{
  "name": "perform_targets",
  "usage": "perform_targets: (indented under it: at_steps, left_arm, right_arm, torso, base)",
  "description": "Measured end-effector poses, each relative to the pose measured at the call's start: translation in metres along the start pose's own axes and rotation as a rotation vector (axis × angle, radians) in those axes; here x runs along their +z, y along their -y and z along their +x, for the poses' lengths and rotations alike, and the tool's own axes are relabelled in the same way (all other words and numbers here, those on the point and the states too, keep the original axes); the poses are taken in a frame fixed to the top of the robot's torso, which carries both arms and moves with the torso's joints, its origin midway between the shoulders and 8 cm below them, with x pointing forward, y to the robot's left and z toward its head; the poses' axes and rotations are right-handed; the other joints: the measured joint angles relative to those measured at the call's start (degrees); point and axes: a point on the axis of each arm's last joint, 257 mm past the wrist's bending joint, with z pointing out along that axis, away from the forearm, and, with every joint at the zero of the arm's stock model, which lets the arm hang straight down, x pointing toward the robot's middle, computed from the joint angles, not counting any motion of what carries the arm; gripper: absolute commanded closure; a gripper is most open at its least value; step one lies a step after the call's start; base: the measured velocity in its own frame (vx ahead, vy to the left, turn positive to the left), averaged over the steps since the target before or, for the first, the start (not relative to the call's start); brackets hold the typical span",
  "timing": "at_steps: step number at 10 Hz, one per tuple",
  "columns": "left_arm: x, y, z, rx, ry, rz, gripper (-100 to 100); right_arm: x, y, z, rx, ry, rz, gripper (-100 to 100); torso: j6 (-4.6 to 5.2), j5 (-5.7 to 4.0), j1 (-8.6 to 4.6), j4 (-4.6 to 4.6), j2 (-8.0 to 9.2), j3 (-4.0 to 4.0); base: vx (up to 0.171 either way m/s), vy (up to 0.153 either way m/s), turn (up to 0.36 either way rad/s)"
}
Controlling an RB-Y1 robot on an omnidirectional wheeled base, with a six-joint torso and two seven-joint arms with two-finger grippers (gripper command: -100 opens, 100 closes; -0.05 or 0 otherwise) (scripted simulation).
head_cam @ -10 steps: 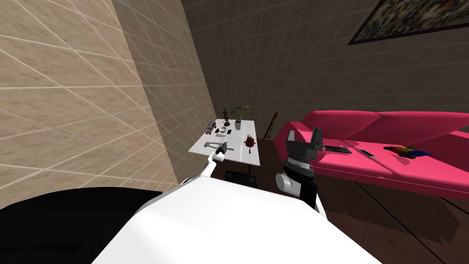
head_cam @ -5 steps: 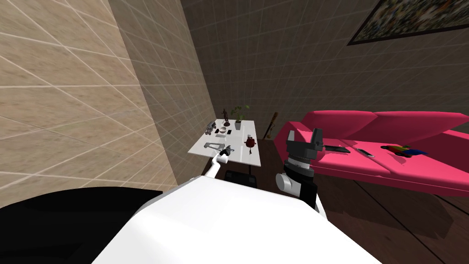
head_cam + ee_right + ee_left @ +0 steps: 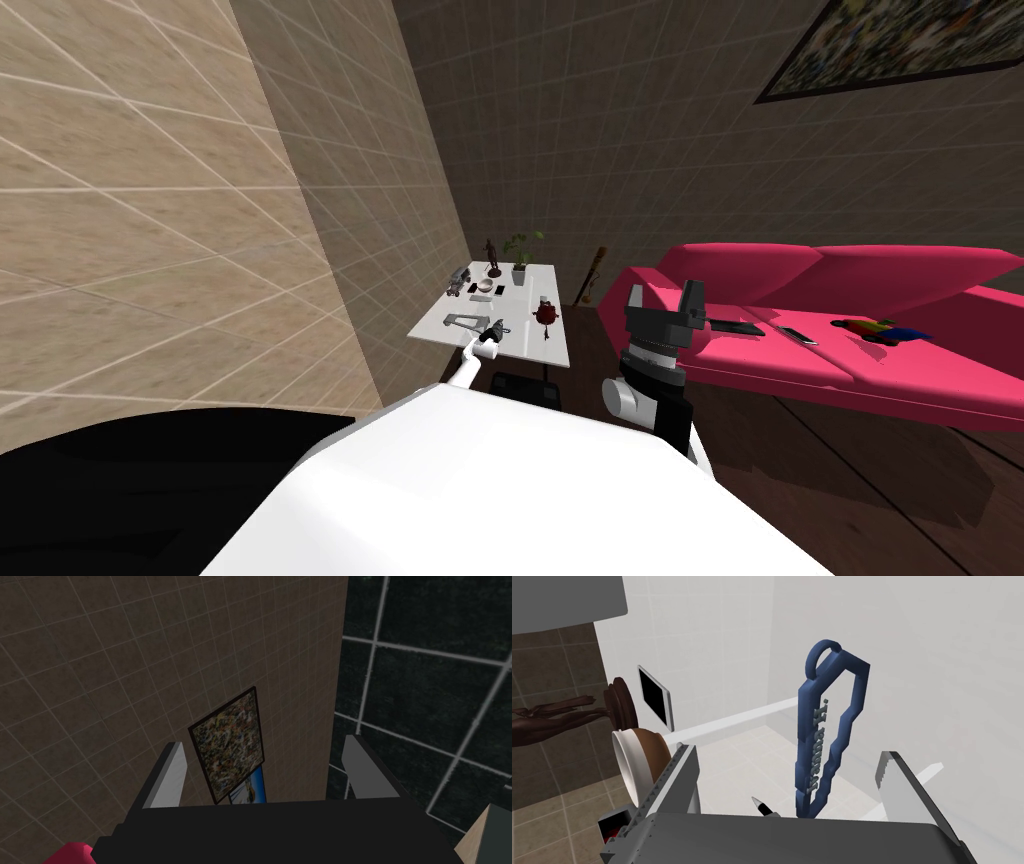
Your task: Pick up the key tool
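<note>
The key tool point(image 3: 824, 736) is a flat blue piece with a ring at its far end and notched edges. It lies on the white table point(image 3: 937, 676). My left gripper point(image 3: 787, 752) hangs just above it, open. The tool runs lengthwise between the two fingers, nearer one of them and touching neither. In the head view the tool point(image 3: 462, 319) looks bluish and is mostly hidden by the left gripper point(image 3: 494, 327), which is over the table's point(image 3: 530, 345) near edge. My right gripper point(image 3: 665, 296) is raised in front of the sofa, open and empty.
Near the left hand stand a white bowl with a brown underside point(image 3: 637, 763), a dark statuette point(image 3: 562, 713) and a small black-screened device point(image 3: 654, 698). A potted plant point(image 3: 521, 262) and a red object point(image 3: 545, 313) sit farther along the table. A pink sofa point(image 3: 850, 330) stands to the right, and a tiled wall is close on the left.
My left hand has slid a little to the right along the table's near edge. The head view has turned slightly. The right arm has stayed still.
</note>
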Motion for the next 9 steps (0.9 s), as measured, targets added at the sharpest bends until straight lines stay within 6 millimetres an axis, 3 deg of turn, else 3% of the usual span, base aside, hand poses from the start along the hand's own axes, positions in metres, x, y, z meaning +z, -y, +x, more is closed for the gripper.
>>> perform_targets:
  at_steps: [1, 5, 6, 7, 9]
  left_arm:
    - [0.000, 0.000, 0.000, 0.000, 0.000, 0.002, 100]
    - [0.000, 0.001, 0.000, 0.000, 0.000, 0.003, 100]
    - [0.000, 0.001, 0.000, 0.000, 0.000, 0.003, 0]
    - [0.000, 0.001, 0.000, 0.000, 0.000, 0.003, 100]
    - [-0.001, 0.010, 0.002, 0.002, -0.002, 0.006, 100]
  right_arm:
    - [0.000, 0.000, 0.000, 0.000, 0.000, 0.000, 0]
    - [0.000, 0.000, 0.000, 0.000, 0.000, 0.000, 0]
    - [0.000, 0.000, 0.000, 0.000, 0.000, 0.000, 0]
    - [0.000, 0.000, 0.000, 0.000, 0.000, 0.000, 0]
    - [0.000, 0.000, 0.000, 0.000, 0.000, 0.000, 0]
  torso:
    - [0.00, 0.00, 0.00, 0.02, 0.13, 0.06]
    - [0.00, 0.00, 0.00, 0.06, 0.33, 0.18]
    - [0.01, 0.00, 0.00, 0.06, 0.33, 0.18]
    - [0.01, 0.00, 0.00, 0.06, 0.33, 0.18]
    - [-0.01, -0.01, 0.01, 0.11, 0.73, 0.39]
  base:
    - [0.007, 0.000, 0.001]
    - [0.001, 0.000, -0.001]
    - [0.000, 0.000, 0.000]
    - [-0.064, 0.000, 0.019]
    - [-0.083, 0.005, 0.006]
